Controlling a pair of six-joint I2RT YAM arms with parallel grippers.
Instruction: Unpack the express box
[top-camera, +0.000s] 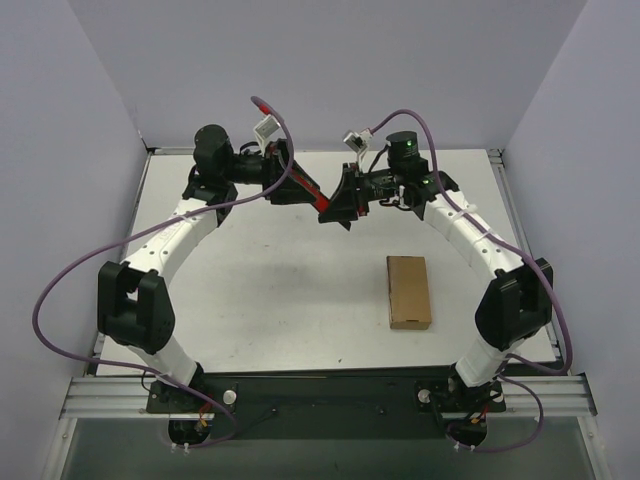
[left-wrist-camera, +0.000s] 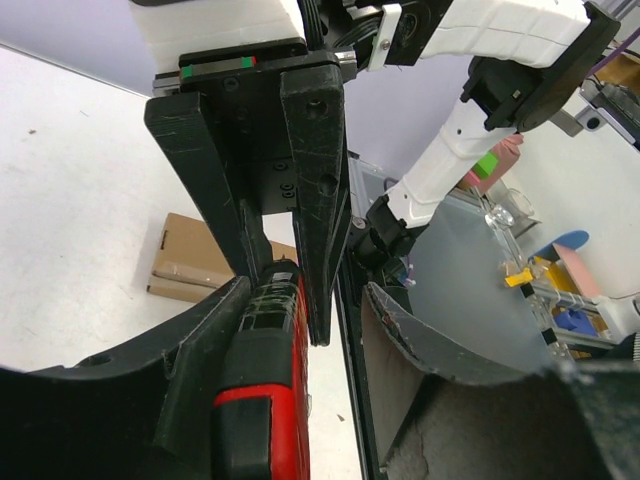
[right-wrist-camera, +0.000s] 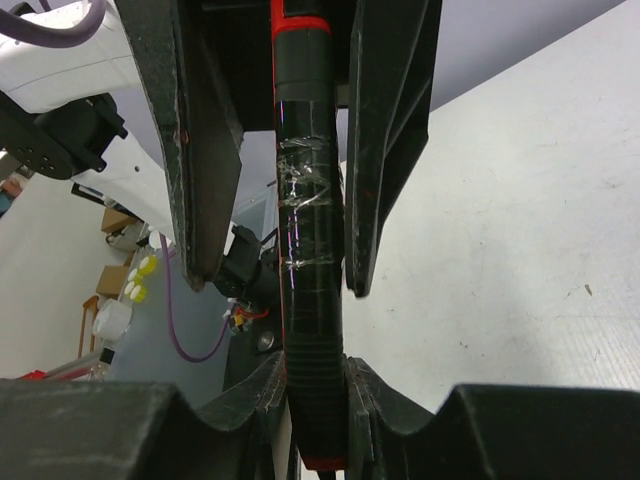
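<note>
The express box (top-camera: 409, 291) is a flat brown cardboard box lying closed on the white table at the right. It also shows in the left wrist view (left-wrist-camera: 190, 255). Both grippers meet in the air at the back centre, far from the box, around a red-and-black utility knife (top-camera: 322, 205). My right gripper (top-camera: 337, 210) (right-wrist-camera: 315, 365) is shut on the knife's black end (right-wrist-camera: 310, 250). My left gripper (top-camera: 303, 188) (left-wrist-camera: 305, 290) is open around the knife's red end (left-wrist-camera: 262, 380). The knife lies against one of its fingers (left-wrist-camera: 190, 370), with a gap to the other.
The white table (top-camera: 280, 290) is bounded by grey walls at the back and sides. A metal rail (top-camera: 330, 395) with the arm bases runs along the near edge. Purple cables (top-camera: 60, 290) loop off both arms.
</note>
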